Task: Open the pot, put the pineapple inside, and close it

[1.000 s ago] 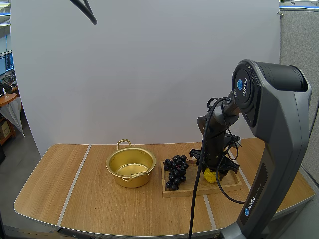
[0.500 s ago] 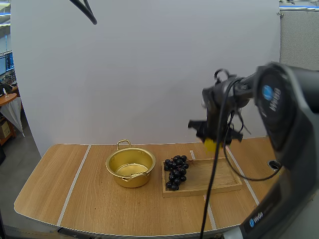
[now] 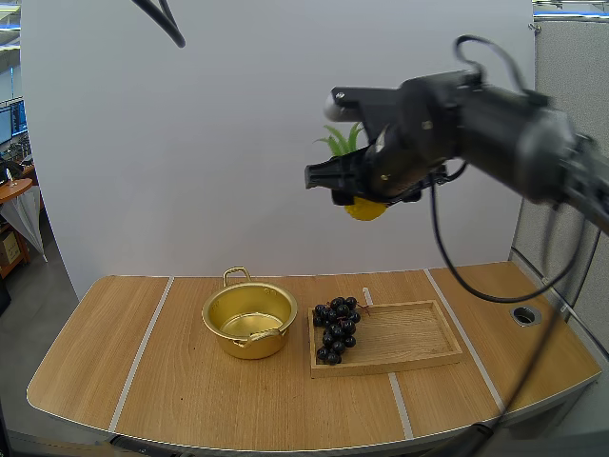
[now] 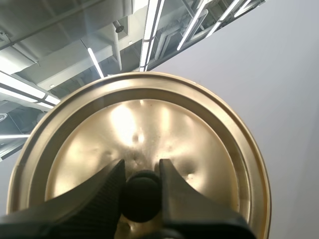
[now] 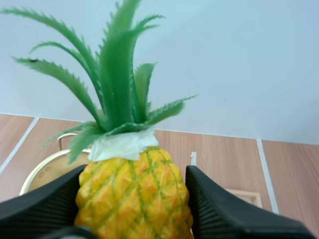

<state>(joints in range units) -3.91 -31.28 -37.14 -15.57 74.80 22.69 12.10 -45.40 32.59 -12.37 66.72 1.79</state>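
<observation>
Yellow plastic-looking pineapple (image 5: 130, 189) with a stiff green leaf crown sits pinched across its plump body between the fingers of my right gripper (image 5: 133, 214), high above the wooden table (image 3: 190, 400). It looks light and rigid but rounded and slick, so I judge this mid-body hold safer than the leaves, which would likely bend. Beyond it the round gold metal pot (image 3: 249, 319) stands open beside the flat wooden tray (image 3: 419, 338) of dark grapes (image 3: 335, 331), while my left gripper (image 4: 142, 201) clamps the black knob (image 4: 142, 189) of the gold lid (image 4: 149, 129).
</observation>
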